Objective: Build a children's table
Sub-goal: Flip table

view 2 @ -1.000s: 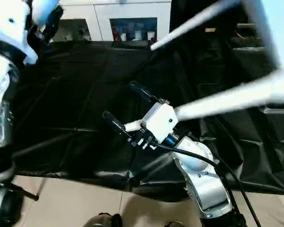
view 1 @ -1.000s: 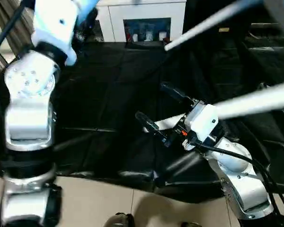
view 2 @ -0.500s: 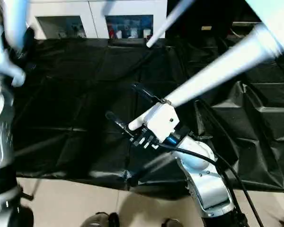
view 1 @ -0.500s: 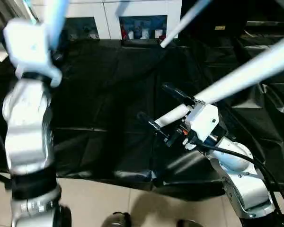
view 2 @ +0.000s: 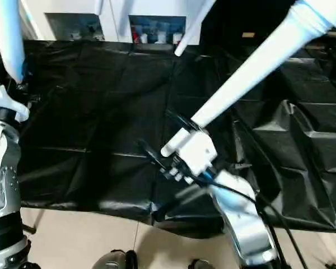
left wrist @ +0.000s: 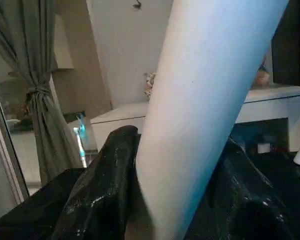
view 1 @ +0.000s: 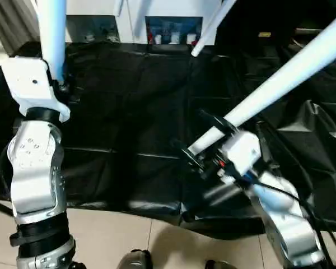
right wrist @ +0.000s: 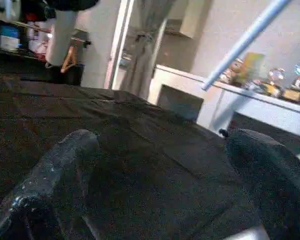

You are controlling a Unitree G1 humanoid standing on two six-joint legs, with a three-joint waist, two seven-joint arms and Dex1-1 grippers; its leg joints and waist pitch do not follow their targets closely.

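Note:
The children's table shows as four white tube legs. One leg (view 1: 51, 33) stands nearly upright at the left, and my left gripper (left wrist: 177, 155) is shut on it, a black finger (left wrist: 112, 165) pressing each side. A second, thick leg (view 1: 285, 73) slants down from the upper right, and its tip overlaps my right gripper (right wrist: 162, 170) in the eye views; I cannot tell whether they touch. That gripper is open, with the leg's tip showing between its fingers (right wrist: 65, 160). A third leg (view 1: 213, 25) slants across the back centre.
The black-covered work table (view 1: 129, 101) spreads under both arms, with creased cloth at the right. A white cabinet with glass doors (view 1: 173, 28) stands behind it. Tiled floor (view 1: 129, 235) lies along the table's near edge. A grey curtain (left wrist: 35, 100) hangs at the left.
The view has hardly shifted. The leg in my left gripper has swung from tilted to nearly upright. The thick leg has turned steeper, its tip now over my right gripper, which stays open.

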